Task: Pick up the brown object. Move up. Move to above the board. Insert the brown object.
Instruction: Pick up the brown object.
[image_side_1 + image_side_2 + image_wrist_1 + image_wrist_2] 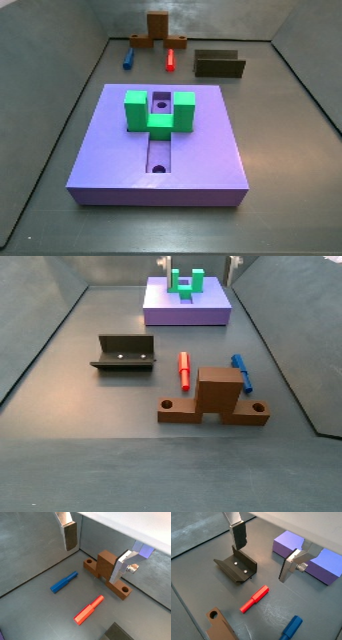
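The brown object [105,573] rests on the grey floor: a flat bar with a hole at each end and a tall block rising from its middle. It also shows in both side views [214,396] [159,30], far from the board. The board [120,150] is a lavender slab carrying a green U-shaped block [160,110] over its groove. My gripper [95,549] hangs open above the floor, its fingers [69,534] wide apart with nothing between them. The brown object lies below, close to one finger. A corner of the brown object [219,624] shows at a wrist view's edge.
A blue peg [64,582] and a red peg [89,609] lie on the floor beside the brown object. The dark fixture [236,566] stands near the red peg [254,598]. Grey walls enclose the floor on all sides.
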